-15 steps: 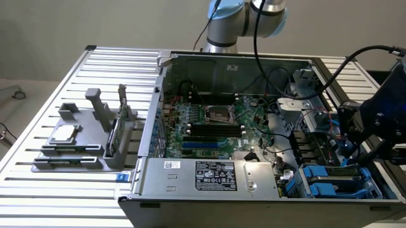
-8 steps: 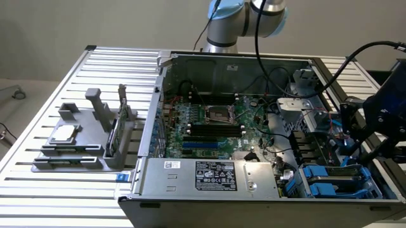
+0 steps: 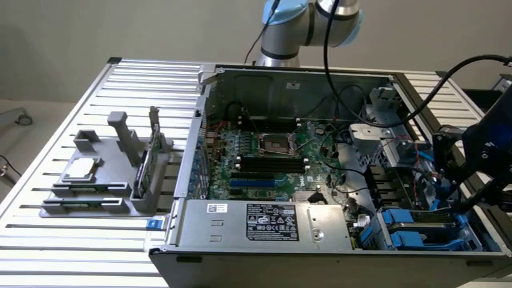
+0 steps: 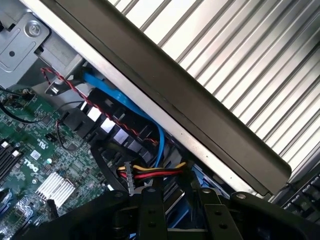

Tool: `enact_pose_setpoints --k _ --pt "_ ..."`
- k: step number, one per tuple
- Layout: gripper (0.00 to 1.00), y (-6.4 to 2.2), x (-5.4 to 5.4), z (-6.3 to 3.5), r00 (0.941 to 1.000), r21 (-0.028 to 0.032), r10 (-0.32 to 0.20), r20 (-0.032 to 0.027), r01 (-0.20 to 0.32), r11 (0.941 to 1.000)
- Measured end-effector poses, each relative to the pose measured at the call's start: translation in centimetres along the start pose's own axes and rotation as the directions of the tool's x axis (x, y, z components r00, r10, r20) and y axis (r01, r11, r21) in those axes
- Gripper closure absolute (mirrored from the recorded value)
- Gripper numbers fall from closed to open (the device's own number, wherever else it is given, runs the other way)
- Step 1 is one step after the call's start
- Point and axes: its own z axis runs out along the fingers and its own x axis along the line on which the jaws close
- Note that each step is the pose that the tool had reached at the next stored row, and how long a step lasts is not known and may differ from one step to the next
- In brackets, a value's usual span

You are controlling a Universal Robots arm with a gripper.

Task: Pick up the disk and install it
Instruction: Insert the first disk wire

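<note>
My gripper (image 3: 466, 207) reaches down into the drive bay at the near corner of the open computer case (image 3: 264, 255), on the exterior view's right. The disk (image 3: 428, 223) sits low in that bay, its bright blue rails showing around a grey top. In the wrist view my two black fingers (image 4: 150, 212) stand part-closed, with a strip of the disk's blue plastic (image 4: 189, 212) between them. Another blue drive carrier (image 3: 397, 217) lies right beside the disk. Most of the disk is hidden behind my fingers and the bay wall.
Yellow, red and black power wires (image 4: 150, 172) and a blue data cable (image 4: 127, 107) cross just ahead of my fingers. The motherboard (image 3: 268, 159) fills the case floor. A grey fixture (image 3: 96, 180) with a small silver chip (image 3: 81, 170) stands on the exterior view's left.
</note>
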Motion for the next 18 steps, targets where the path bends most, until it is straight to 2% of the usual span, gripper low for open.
enact_pose_setpoints --k 7,14,18 --pt "0.69 -0.14 -0.18 -0.01 0.9989 0.0002 0.048 -0.0024 -0.048 0.9989" --pt "0.69 -0.37 -0.45 0.01 0.9943 0.0026 0.107 -0.0004 -0.107 0.9943" --pt "0.69 -0.70 -0.77 0.01 0.9931 0.0027 0.117 -0.0004 -0.117 0.9931"
